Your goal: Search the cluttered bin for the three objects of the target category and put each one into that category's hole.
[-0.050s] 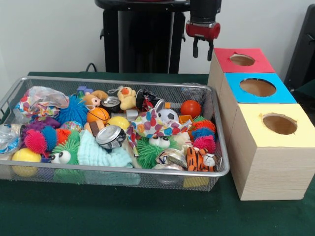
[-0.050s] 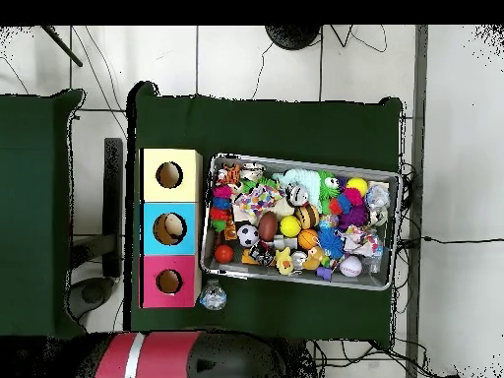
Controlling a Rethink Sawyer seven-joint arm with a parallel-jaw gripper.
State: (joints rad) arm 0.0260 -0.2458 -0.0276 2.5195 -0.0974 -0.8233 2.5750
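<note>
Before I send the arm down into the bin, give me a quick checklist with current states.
1. End effector empty: ok, nothing held.
2. End effector open: ok, jaws apart.
3. Clear of the bin: ok, it hangs low behind the red box.
4. Three holes unobstructed: ok from the front; the blue box hole shows something pale inside from overhead.
5. Target category known: cannot tell.
6. Pick exposed: ok, the orange ball lies on top.

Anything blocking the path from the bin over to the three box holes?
Nothing visible lies over the red, blue or yellow holes. Between them and the toys stands only the wire bin's right wall. The gripper hangs behind the bin, beside the red box.
</note>
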